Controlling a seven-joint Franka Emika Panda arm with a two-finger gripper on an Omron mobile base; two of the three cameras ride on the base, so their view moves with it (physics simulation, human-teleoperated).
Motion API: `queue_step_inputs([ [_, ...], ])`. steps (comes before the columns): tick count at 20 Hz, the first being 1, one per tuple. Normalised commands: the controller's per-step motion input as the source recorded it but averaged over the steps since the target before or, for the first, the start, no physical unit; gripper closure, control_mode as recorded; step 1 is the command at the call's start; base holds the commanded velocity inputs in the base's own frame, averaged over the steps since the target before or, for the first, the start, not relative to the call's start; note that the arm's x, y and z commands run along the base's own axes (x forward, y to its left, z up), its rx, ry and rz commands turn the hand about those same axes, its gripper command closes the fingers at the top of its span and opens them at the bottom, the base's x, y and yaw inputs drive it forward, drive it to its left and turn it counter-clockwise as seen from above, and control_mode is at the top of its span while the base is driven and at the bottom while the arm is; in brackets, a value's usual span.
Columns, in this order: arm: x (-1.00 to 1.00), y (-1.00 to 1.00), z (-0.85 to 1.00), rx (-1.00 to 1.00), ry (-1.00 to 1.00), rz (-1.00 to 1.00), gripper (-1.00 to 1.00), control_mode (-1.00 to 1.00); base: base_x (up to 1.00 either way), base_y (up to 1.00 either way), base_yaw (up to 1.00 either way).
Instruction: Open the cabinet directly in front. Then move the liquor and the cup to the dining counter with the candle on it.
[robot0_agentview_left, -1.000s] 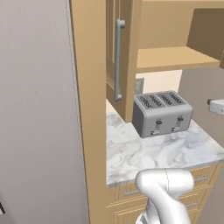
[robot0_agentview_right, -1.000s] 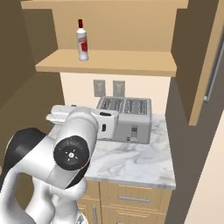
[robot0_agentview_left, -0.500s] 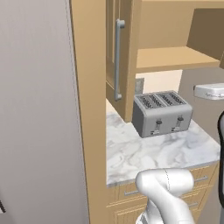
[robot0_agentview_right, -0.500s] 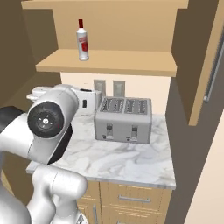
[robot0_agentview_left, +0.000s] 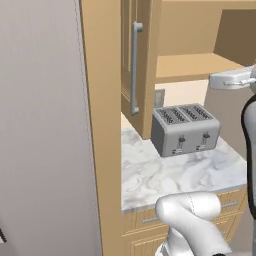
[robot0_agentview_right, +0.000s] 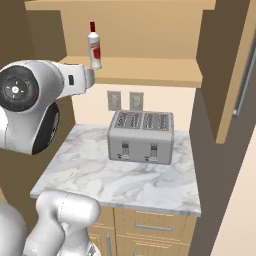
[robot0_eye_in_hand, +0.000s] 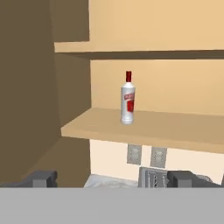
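- On the lower shelf of the open cabinet (robot0_agentview_right: 150, 70), the liquor (robot0_eye_in_hand: 127, 99) stood upright and alone, toward the shelf's left end, above the toaster (robot0_agentview_right: 141, 136) on the short marble counter (robot0_agentview_right: 120, 180).
- From the hand's own view the bottle sat at about twelve o'clock, dead ahead and well apart from the gripper (robot0_eye_in_hand: 114, 178), whose two dark fingertips (robot0_eye_in_hand: 42, 178) stood spread wide with nothing between them.
- In the right base view the arm's wrist reached up beside the shelf's front edge, the bottle at roughly one o'clock from it.
- I judged the bottle glass: stiff, smooth and slippery, breakable, top-heavy on a narrow foot. The straight labelled body looked the safest hold, not the thin neck or red cap.
- The cabinet door (robot0_agentview_left: 136, 67) hung swung out at the left, its bar handle (robot0_agentview_left: 134, 70) facing the room.
- I could not make out the cup anywhere on the visible shelf; the shelf's right end was in view and empty.
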Motion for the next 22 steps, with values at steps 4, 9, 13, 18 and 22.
queue_step_inputs([
  [4, 0.24, 0.38, 0.36, -0.05, 0.08, 0.00, -1.00, -1.00, 0.00, 0.00, 0.00],
  [9, 0.10, 0.08, 0.03, 0.00, 0.05, 0.00, -1.00, -1.00, 0.00, 0.00, 0.00],
  [13, 0.00, -0.63, 0.00, 0.08, -0.04, 0.00, -1.00, -1.00, 0.00, 0.00, 0.00],
  [18, 0.04, -0.12, 0.00, 0.01, -0.02, 0.00, -1.00, -1.00, 0.00, 0.00, 0.00],
  [22, 0.39, 0.07, 0.00, 0.00, 0.00, -0.03, -1.00, -1.00, 0.00, 0.00, 0.00],
])
